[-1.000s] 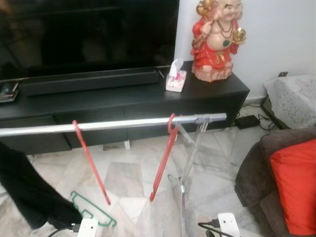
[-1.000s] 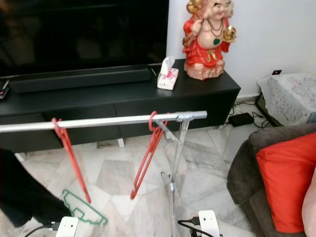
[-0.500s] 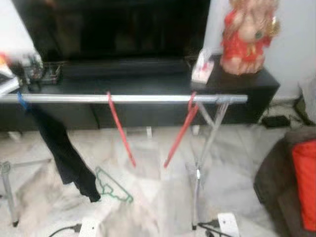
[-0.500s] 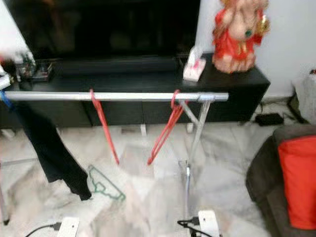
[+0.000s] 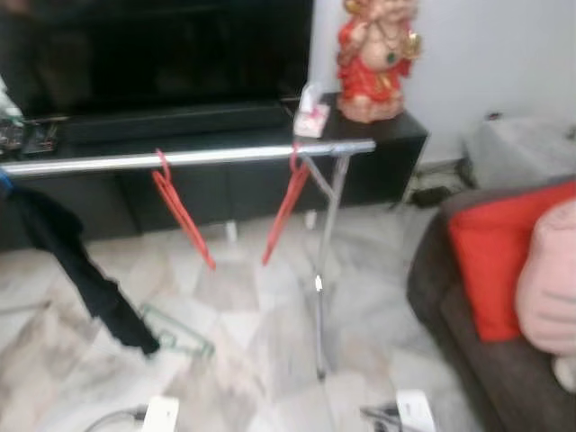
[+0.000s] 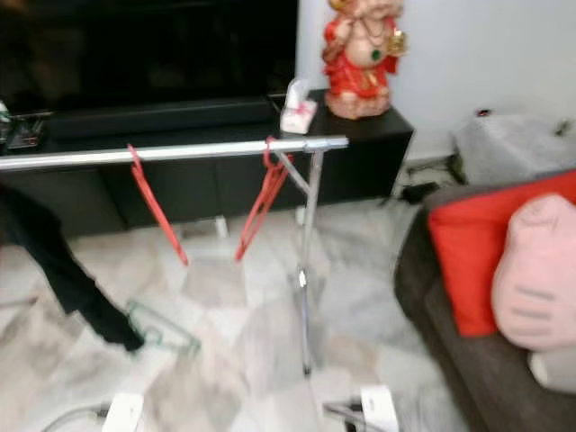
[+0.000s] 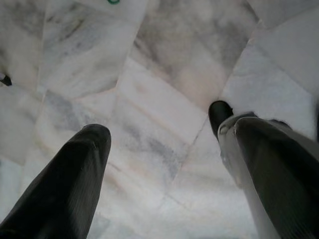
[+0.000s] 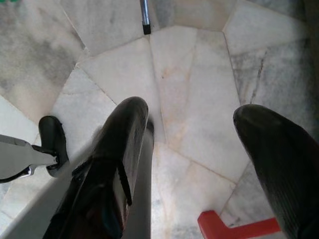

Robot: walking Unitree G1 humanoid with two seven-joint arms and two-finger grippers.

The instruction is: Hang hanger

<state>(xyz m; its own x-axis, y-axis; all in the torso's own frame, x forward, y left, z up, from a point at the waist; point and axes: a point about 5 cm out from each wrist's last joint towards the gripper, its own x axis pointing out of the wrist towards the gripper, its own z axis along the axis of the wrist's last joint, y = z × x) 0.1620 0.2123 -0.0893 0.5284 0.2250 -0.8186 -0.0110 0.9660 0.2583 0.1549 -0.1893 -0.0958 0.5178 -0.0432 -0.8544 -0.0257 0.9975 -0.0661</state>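
A: What do the head views give?

B: A silver metal clothes rail (image 5: pixel 198 158) runs across the scene from the left to a crossed stand on the right. Two red plastic hangers hook over it: the left red hanger (image 5: pixel 183 213) near the middle, the right red hanger (image 5: pixel 284 210) just beside the stand. A black garment (image 5: pixel 67 263) droops from the rail's far left. On the pale marble floor (image 5: pixel 261 351) below lies a green plastic hanger (image 5: pixel 176 330), just right of the garment's hem.

A: And behind?

B: A long black TV desk (image 5: pixel 225 153) carries a red and gold laughing statue (image 5: pixel 373 56) and a small tissue box (image 5: pixel 311 115). On the right, a dark sofa (image 5: pixel 468 333) holds a red cushion (image 5: pixel 490 270) and a pink cushion (image 5: pixel 549 292). The picture is somewhat blurred.

A: The left wrist view?

B: The left gripper (image 7: pixel 164 149) points down at the floor, jaws spread wide, pinching nothing. A sliver of the green hanger shows at one edge.

A: The right wrist view?

B: The right gripper (image 8: pixel 192 129) has its jaws spread too, empty above the tiles. A metal stand foot (image 8: pixel 145 17) rests on the floor beyond it, and a red object (image 8: pixel 234 228) I cannot identify lies near one finger.
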